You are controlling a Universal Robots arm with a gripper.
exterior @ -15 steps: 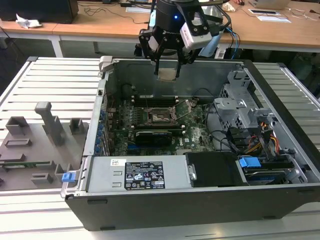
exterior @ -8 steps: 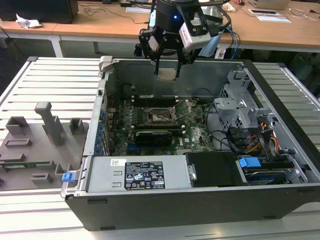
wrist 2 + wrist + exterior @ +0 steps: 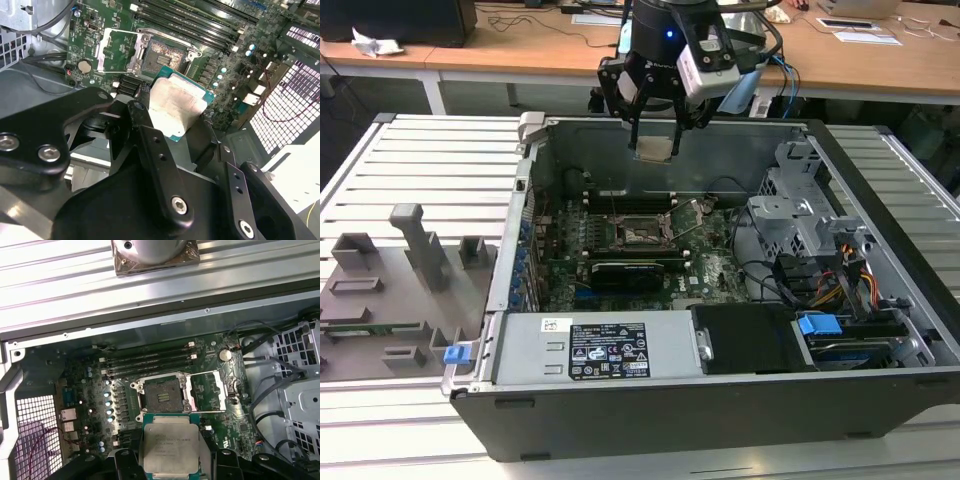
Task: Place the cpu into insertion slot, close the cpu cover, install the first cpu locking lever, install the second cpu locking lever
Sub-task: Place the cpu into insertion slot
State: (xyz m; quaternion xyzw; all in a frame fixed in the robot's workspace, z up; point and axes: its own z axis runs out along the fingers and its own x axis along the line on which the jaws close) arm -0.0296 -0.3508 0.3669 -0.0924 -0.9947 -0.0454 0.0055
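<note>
The cpu [image 3: 653, 150] [image 3: 175, 107] [image 3: 171, 447] was held clear above the open computer case [image 3: 670, 410], metal top facing away from the board. It was not seated. The gripper [image 3: 655, 140] [image 3: 171, 462] had its fingers [image 3: 145, 130] clamped on opposite edges of the chip. Faint print crossed the chip's top in the first wrist view; it was not legible.

The insertion slot [image 3: 642, 235] [image 3: 162, 52] [image 3: 162, 395] lay bare below, pin grid exposed. The cpu cover [image 3: 117, 50] [image 3: 210, 392] was swung open just beside it.

A long black card [image 3: 635, 272] sat near the slot. The power supply [image 3: 520, 350] carried a black-and-white label [image 3: 608, 350], its text too small to make out. The case stood on a grey slatted worktop [image 3: 420, 160].
</note>
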